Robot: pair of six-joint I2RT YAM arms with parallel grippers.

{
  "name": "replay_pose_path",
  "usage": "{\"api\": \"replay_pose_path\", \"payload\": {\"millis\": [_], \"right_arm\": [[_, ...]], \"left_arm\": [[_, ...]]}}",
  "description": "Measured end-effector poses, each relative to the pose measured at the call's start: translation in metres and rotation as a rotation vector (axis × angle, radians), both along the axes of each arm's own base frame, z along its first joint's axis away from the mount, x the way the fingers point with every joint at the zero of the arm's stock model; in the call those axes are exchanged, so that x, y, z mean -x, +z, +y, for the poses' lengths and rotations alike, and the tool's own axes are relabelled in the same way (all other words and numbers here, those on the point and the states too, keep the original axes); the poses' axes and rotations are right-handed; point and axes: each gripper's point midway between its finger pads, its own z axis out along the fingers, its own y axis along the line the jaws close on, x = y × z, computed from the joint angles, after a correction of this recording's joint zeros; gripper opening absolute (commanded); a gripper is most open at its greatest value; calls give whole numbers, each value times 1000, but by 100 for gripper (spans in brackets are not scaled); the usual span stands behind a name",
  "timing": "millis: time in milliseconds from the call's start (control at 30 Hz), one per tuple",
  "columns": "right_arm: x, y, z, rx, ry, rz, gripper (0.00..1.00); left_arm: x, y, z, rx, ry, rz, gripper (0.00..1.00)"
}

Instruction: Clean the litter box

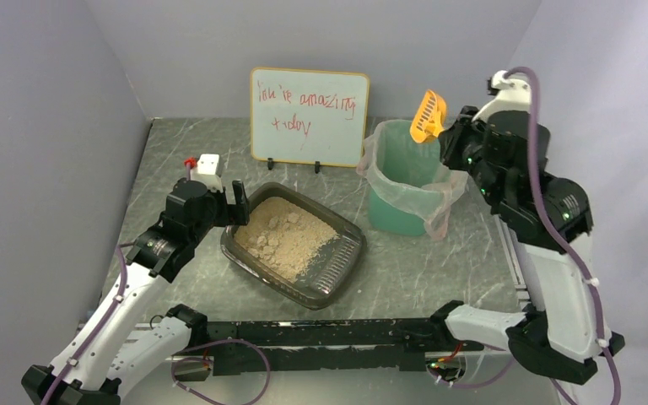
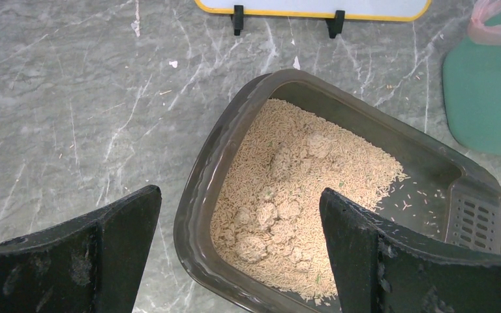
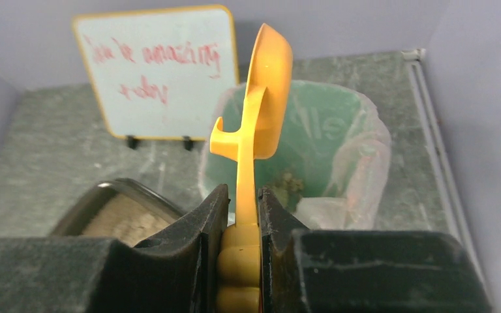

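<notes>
Left arm reaches in from the near-left corner. Its pincer (image 2: pixel 240 199) hangs above the left end of the litter box, fingers (image 2: pixel 114 241) spread wide, nothing between them. One finger is over bare surface (image 1: pixel 439 270), the other over the litter.

Litter box (image 1: pixel 337 266): left of centre on the grey marbled surface, sitting flat and turned at an angle. Dark tray. Tan litter (image 1: pixel 291 232) is heaped toward its left, far end. Several rounded clumps (image 2: pixel 267 222) lie in the litter. The ridged grate (image 2: pixel 473 218) is at the right, near end, with only stray grains around it.

Behind the box, against the back wall: small whiteboard (image 1: pixel 310 118), yellow frame, propped on two black feet, red handwriting.

Right of the box, apart from it: green bin (image 1: pixel 396 211), upright, clear liner (image 1: pixel 439 202) folded over the rim. Something brownish at the bottom; too blurred to name.

Right arm raised high by the right wall. Its pincer (image 3: pixel 242 195) is clamped on the handle of an orange slotted scoop (image 1: pixel 428 116). Scoop head is up above the bin's far right rim, held on edge. Cannot tell whether anything is in it.
</notes>
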Motion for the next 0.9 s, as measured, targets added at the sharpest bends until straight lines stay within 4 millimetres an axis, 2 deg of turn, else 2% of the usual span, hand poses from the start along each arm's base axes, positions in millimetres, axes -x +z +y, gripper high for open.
{"api": "replay_pose_path", "payload": {"millis": [200, 300, 367, 467, 733, 900], "right_arm": [[25, 44, 11, -232, 92, -148, 0], [35, 52, 23, -326, 166, -183, 0], [41, 51, 32, -373, 217, -190, 0], [41, 34, 50, -410, 284, -156, 0], [31, -52, 105, -448, 444, 86, 0], [36, -99, 126, -488, 508, 228, 0]], "left_arm": [[0, 0, 2, -5, 9, 1, 97], [0, -1, 3, -7, 14, 2, 97], [1, 0, 4, -4, 17, 0, 97], [2, 2, 4, -1, 17, -6, 97], [3, 0, 4, -4, 17, 1, 97], [4, -2, 5, -8, 18, 9, 97]]}}
